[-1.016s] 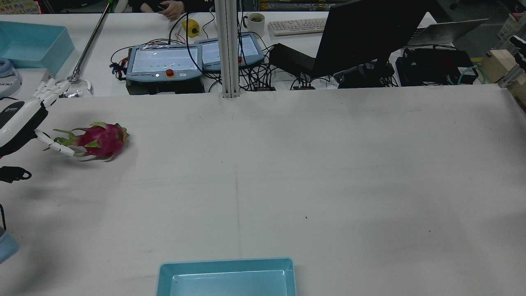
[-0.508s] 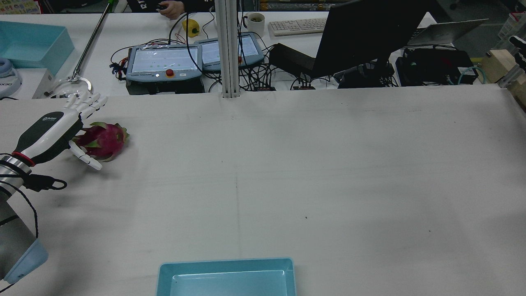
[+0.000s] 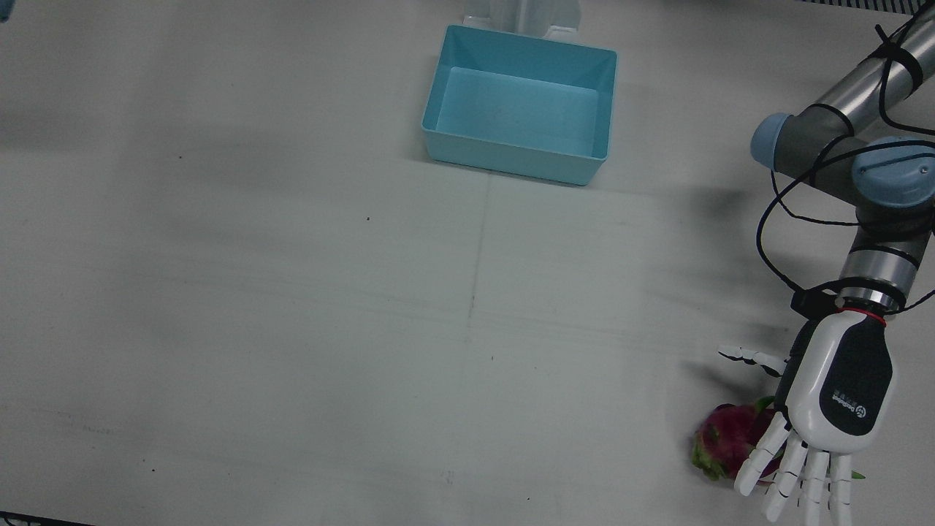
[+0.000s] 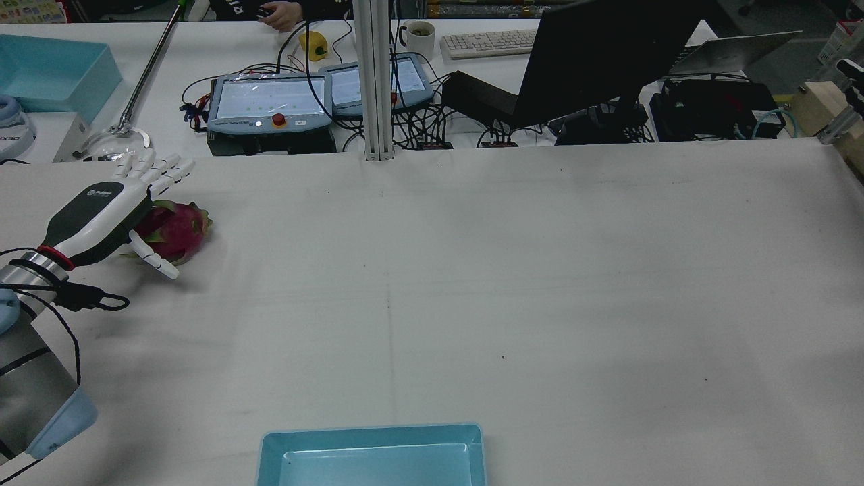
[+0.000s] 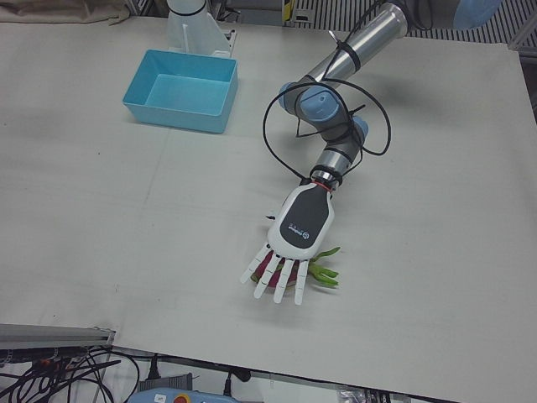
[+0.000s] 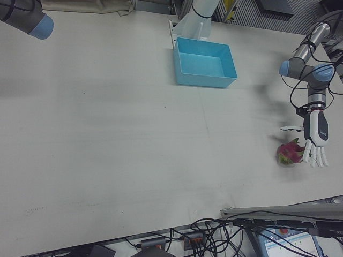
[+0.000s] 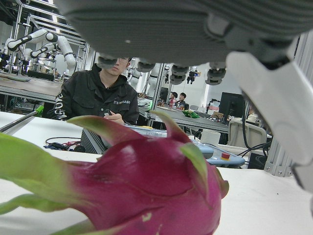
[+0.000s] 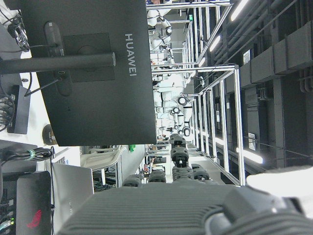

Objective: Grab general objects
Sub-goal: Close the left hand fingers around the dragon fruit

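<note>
Left hand (image 5: 294, 243) palm down, fingers (image 3: 792, 467) spread – right hand (image 8: 195, 205) barely shown

One dragon fruit (image 3: 727, 438) lies on the counter (image 3: 292, 292), along with one blue bin (image 3: 518, 106). Past the counter's far edge sit two teach pendants (image 4: 270, 101), one mug (image 4: 420, 37) and one keyboard (image 4: 487, 43).

Rear view looks forward from high; front views face it, sharing the table (image 4: 472, 270).
</note>
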Controlling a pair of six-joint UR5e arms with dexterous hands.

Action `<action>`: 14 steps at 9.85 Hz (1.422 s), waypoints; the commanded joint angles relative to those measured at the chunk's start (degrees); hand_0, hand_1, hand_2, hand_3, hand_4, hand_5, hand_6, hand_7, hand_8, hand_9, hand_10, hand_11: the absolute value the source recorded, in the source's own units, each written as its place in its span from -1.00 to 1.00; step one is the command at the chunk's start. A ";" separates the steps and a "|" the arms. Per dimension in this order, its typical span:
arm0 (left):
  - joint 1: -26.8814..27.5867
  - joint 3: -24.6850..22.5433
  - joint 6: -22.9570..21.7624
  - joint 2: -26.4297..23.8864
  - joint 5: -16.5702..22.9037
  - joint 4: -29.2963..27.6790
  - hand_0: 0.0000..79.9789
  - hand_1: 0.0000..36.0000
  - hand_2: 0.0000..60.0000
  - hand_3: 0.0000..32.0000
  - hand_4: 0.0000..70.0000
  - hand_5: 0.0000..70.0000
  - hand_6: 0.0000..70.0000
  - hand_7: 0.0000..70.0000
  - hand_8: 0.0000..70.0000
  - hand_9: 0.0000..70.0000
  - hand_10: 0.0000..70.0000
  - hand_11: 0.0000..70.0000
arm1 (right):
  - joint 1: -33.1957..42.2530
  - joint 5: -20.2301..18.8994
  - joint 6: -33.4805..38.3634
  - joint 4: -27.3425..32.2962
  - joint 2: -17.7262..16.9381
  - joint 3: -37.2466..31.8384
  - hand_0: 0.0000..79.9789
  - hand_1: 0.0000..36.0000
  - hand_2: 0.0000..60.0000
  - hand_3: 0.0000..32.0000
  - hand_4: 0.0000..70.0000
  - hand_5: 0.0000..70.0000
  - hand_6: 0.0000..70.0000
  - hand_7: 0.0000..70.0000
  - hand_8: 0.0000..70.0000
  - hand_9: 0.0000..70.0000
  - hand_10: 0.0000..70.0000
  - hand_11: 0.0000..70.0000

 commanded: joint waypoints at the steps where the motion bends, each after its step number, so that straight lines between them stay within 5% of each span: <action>1: 0.00 0.10 2.80 -0.28 0.01 1.27 0.16 -0.22 -0.64 -0.05 -1.00 -1.00 -1.00 -0.67 -1.00 -0.97 -1.00 -1.00 | 0.00 0.00 0.00 0.00 0.02 -0.04 -1.00 -1.00 -1.00 -1.00 -1.00 -1.00 -1.00 -1.00 -1.00 -1.00 -1.00 -1.00; 4: 0.09 1.23 6.58 -1.33 0.01 1.36 0.17 -0.15 -0.58 0.56 -1.00 -1.00 -1.00 -0.74 -1.00 -0.99 -1.00 -1.00 | 0.00 0.00 0.00 0.00 0.02 -0.04 -1.00 -1.00 -1.00 -1.00 -1.00 -1.00 -1.00 -1.00 -1.00 -1.00 -1.00 -1.00; 14: -0.18 8.79 9.84 -3.44 0.01 -2.68 0.12 -0.30 -0.53 0.46 -1.00 -1.00 -1.00 -0.68 -1.00 -0.98 -1.00 -1.00 | 0.00 0.00 0.00 0.00 0.02 -0.04 -1.00 -1.00 -1.00 -1.00 -1.00 -1.00 -1.00 -1.00 -1.00 -1.00 -1.00 -1.00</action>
